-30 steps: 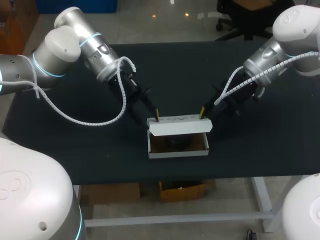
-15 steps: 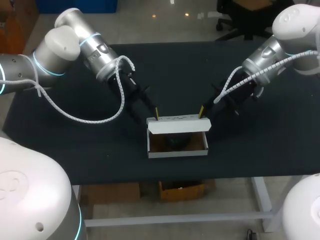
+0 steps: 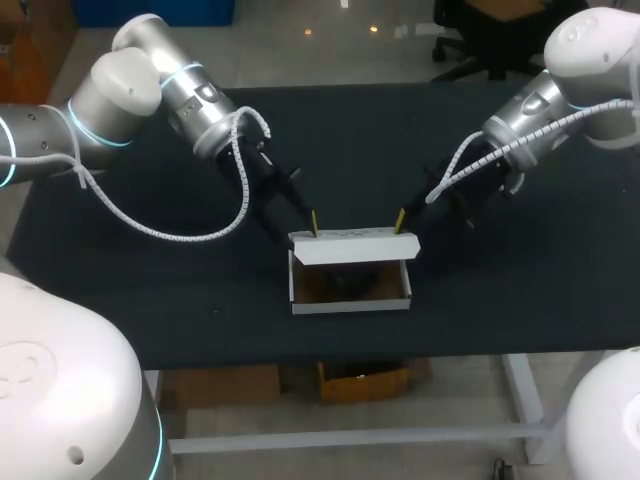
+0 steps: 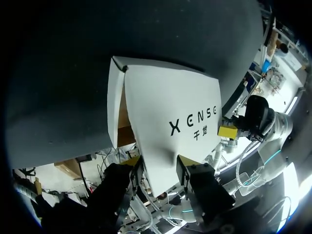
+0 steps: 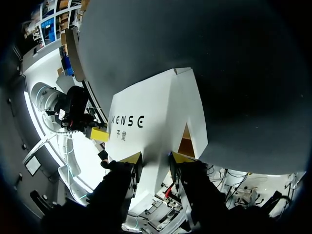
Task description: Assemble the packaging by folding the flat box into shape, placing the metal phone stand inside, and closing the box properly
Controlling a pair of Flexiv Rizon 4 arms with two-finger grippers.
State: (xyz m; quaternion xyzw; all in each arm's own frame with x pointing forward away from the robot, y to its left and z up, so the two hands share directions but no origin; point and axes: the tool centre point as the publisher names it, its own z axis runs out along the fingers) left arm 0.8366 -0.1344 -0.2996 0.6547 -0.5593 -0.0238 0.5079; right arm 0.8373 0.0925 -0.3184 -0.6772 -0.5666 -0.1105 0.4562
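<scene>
While the white box point(image 3: 350, 290) sits on the dark table point(image 3: 360, 140), toward 6 o'clock from the table's middle, its brown inside faces the head camera and its lid point(image 3: 352, 248) stands tilted along the 12 o'clock wall. Something dark lies inside; I cannot make out what it is. My left arm comes in from 10 o'clock and puts the left gripper point(image 3: 313, 224) at the lid's 10 o'clock corner. My right arm comes in from 2 o'clock with the right gripper point(image 3: 401, 220) at the lid's 2 o'clock corner. From each wrist the printed lid spreads ahead of that claw, one corner running down into it, and the other claw's yellow tip shows at the far corner. I cannot tell whether either claw is clamped on the lid or merely set against it
</scene>
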